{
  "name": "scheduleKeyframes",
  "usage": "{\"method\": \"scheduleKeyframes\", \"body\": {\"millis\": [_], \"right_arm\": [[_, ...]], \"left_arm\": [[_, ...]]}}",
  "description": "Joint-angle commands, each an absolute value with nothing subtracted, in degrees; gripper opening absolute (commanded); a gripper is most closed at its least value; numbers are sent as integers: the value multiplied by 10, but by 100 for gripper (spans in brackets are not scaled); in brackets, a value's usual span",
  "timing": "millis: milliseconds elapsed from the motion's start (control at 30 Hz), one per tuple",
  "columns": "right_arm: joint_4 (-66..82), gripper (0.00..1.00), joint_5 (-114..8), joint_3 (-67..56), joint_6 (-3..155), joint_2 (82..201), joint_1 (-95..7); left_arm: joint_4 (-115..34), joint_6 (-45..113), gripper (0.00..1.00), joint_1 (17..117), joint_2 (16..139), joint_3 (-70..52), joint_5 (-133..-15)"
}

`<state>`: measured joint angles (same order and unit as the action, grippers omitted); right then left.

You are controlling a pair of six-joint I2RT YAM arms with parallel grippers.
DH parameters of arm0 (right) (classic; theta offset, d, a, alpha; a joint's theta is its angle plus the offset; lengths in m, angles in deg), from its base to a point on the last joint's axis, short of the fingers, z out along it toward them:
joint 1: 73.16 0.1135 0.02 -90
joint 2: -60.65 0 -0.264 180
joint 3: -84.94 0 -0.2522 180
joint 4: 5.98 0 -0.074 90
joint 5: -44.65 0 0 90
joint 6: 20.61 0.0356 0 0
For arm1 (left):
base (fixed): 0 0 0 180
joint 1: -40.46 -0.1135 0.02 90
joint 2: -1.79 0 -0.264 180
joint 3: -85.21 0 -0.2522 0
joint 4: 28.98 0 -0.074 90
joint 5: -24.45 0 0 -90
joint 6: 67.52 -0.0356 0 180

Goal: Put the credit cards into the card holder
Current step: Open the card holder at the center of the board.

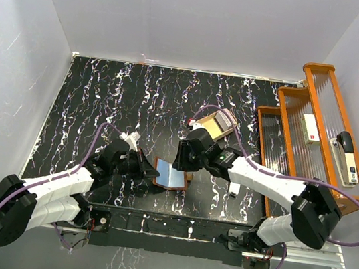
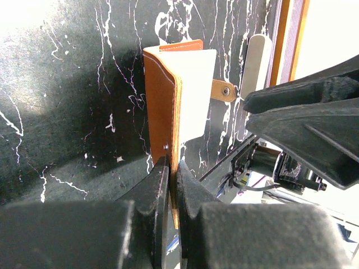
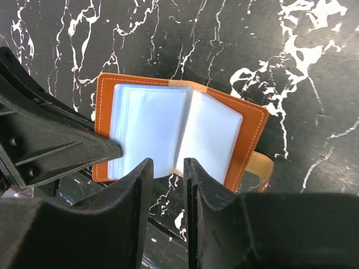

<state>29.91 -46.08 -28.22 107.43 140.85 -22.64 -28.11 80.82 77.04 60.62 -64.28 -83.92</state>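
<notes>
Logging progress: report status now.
Left gripper shut on card holder cover. Right gripper slightly open over it, empty. Nothing blocking.

No text, brand or number can be read in any view. A white box on the rack, at about two o'clock from the table's middle, bears a small red mark, too small to make out. The card holder shows only plain stitching and clear sleeves, with no lettering.
</notes>
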Motion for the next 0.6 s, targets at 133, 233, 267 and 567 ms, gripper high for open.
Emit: {"method": "scheduleKeyframes", "body": {"millis": [133, 233, 267, 567], "right_arm": [[185, 25, -490, -301, 1080, 1480, -225], [185, 25, -484, -307, 1078, 1514, -225], [185, 24, -482, -310, 1077, 1522, -225], [197, 22, -460, -345, 1071, 1532, -225]], "left_arm": [[-276, 807, 10, 773, 600, -656, -821], [-307, 797, 21, 773, 591, -653, -807], [-314, 794, 24, 773, 585, -654, -802], [-391, 754, 35, 773, 562, -644, -745]]}}
